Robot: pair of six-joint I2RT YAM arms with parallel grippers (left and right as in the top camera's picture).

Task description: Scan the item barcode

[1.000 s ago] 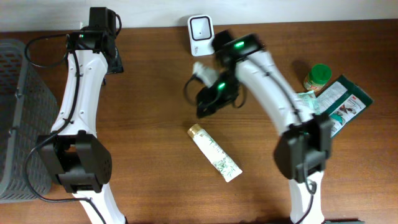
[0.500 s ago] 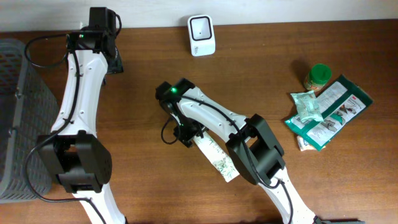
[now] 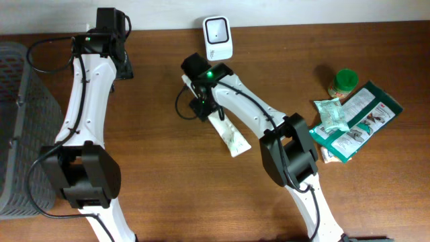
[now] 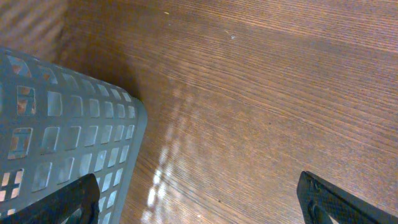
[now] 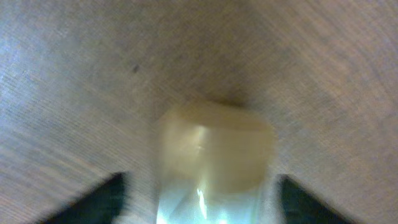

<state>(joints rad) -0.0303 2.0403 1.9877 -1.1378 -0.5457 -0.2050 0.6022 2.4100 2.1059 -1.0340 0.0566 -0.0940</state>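
R claw [image 5: 202, 196] straddles tube [image 3: 228, 134] cap, jaws apart; scanner [image 3: 218, 37] near.

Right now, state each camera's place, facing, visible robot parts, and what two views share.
Overhead: above the table, facing straight down; left arm, right arm, scanner, tube, basket.
Left wrist: on the left arm, facing down at table and basket corner; fingertips show.
Right wrist: on the right arm, close over the tube's cap; fingertips flank it.
Shared: overhead and right wrist both show the tube.
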